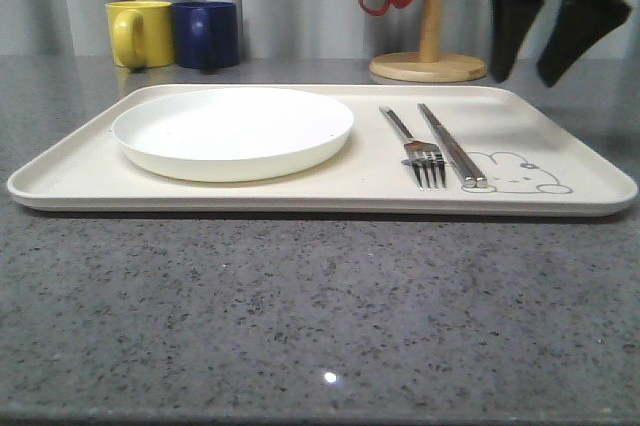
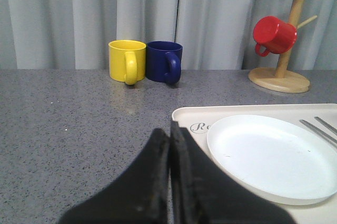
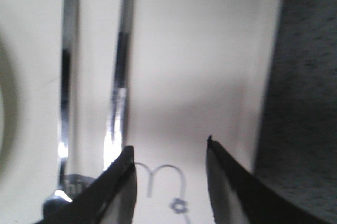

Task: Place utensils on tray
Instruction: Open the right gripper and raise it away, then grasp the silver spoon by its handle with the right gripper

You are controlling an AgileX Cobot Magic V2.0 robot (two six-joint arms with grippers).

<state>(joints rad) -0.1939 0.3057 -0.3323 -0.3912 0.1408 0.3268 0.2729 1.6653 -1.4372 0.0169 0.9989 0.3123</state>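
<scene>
The cream tray [image 1: 300,191] is sitting across the grey stone table [image 1: 300,316], with a white plate [image 1: 232,131] resting on its left half. Over on the tray's right half, the fork [image 1: 415,146] is lying with tines pointing toward the near edge, and the chopsticks [image 1: 452,144] are lying just to its right, close beside it, their tips touching the rabbit drawing [image 1: 515,172].

The right gripper [image 1: 543,41] is hanging low over the tray's far right corner, jaws spread apart and carrying nothing; fork and chopsticks are lying below it and to its left. In the right wrist view the fingers [image 3: 118,187] are framing bare tray surface beside the chopsticks.

The left gripper [image 2: 169,145] is hovering off the tray's left end, fingers pressed together, nothing between them.
</scene>
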